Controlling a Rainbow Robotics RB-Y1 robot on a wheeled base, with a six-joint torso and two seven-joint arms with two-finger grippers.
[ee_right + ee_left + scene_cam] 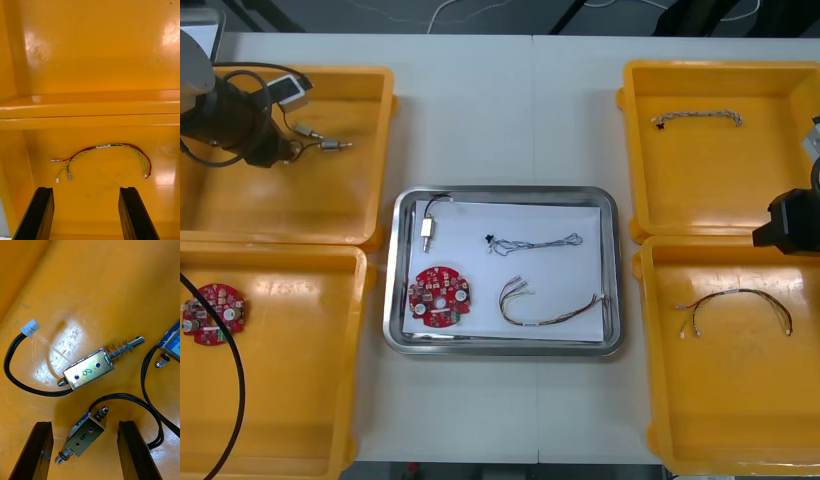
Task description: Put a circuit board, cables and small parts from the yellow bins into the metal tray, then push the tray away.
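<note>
While left gripper (84,423) and right gripper (86,189) gape, left jaws flank a boxy silver small metal part (85,435).

Bright, even light from above falls on the bench (500,100), leaving only faint, soft shadows beside the metal tray (607,205), whose rim gleams. In the right wrist view pale glare patches sit on the far right yellow bin (93,56). In the left wrist view a white hotspot marks the far left yellow bin (112,285) beside a small metal part (88,373).
</note>
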